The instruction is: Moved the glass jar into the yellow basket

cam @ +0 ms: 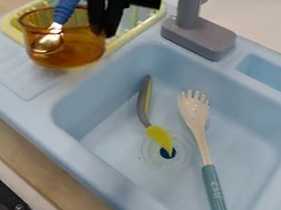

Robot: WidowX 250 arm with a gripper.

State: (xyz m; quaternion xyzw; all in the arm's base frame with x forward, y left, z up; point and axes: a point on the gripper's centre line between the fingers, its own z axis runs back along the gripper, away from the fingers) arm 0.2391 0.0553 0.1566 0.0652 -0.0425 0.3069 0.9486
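Camera view: from where I stand, the black two-finger gripper [102,33] hangs at the upper left, pinched narrow on the right side of the rim of the round amber glass jar [78,51]. So the jar lies just left of and below the fingertips, overlapping the near part of the pale yellow plastic basket [10,27]; whether it touches the basket, I can't tell. A metal spoon with a blue handle [66,8] leans up out of the jar. Down in the light blue plastic sink [34,127], a yellow-headed grey utensil [159,134] lies left of a cream, teal-handled pasta server [197,124], the two apart.
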